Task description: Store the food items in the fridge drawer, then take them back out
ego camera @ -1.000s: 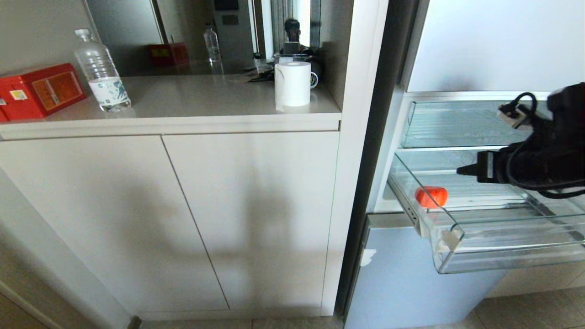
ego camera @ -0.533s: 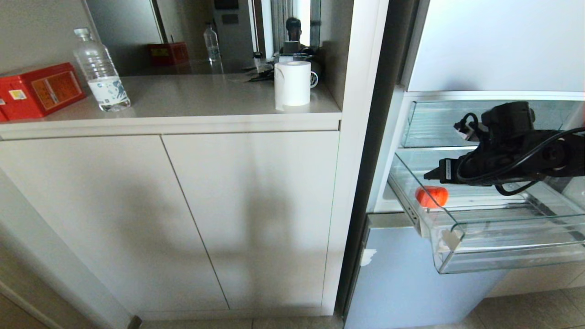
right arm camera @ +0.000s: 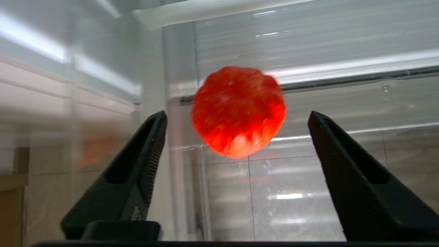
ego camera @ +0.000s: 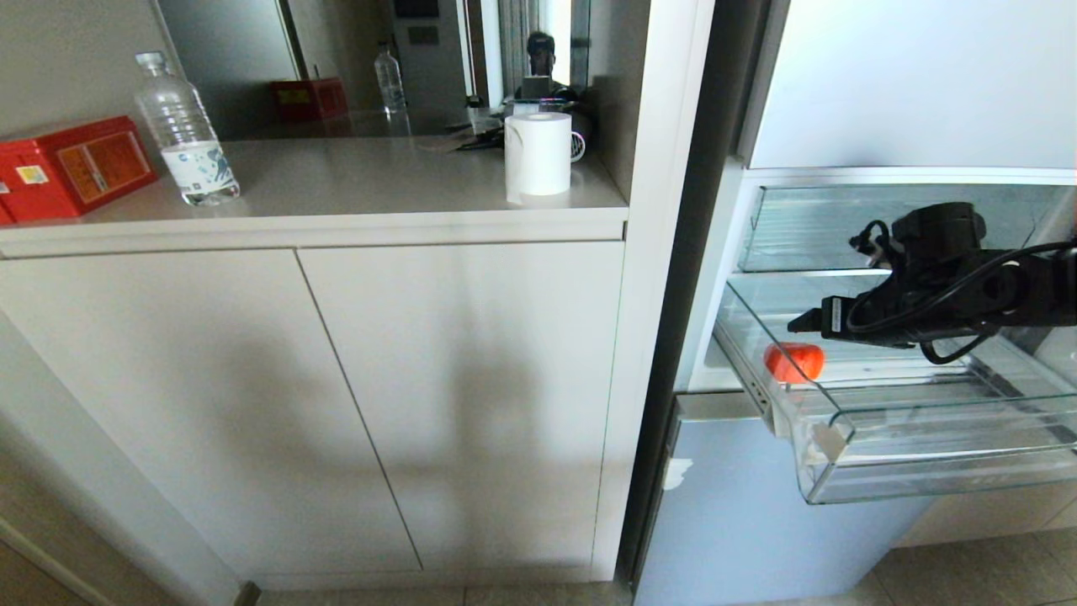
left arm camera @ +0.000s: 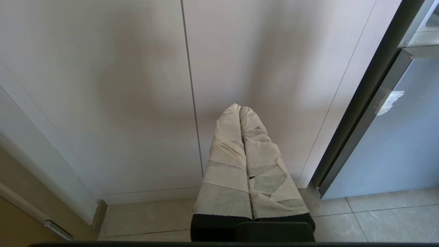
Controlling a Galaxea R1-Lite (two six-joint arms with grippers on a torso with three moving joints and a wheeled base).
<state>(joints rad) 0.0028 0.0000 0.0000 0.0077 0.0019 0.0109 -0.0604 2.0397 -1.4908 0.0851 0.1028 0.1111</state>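
Pale cabinet doors [ego camera: 336,404] fill most of the head view, under a beige surface [ego camera: 353,181] backed by a mirror. To the right stands the open fridge, its pale blue lower door panel [ego camera: 732,522] shut beneath the pulled-out fridge drawer [ego camera: 925,471], a clear tray with a ribbed floor and a whitish scuff at its front left corner. A clear flat-fronted bin [ego camera: 808,227] sits above it.

On the surface, from left to right, rest a red box [ego camera: 71,167], a water bottle [ego camera: 183,135] and a white paper roll [ego camera: 538,156].

Reaching in from the right, the right gripper [ego camera: 803,324] hangs over the drawer, pointing left. In the right wrist view its black fingers [right arm camera: 137,171] are spread wide and grasp nothing, with a red-orange food item [right arm camera: 238,111] ahead between them, touching neither. In the head view that food item [ego camera: 793,362] lies in the drawer's left rear part, just below and beside the fingertips.

The left gripper [left arm camera: 240,108] points at the cabinet doors near the floor, its tape-wrapped fingers pressed together, empty.
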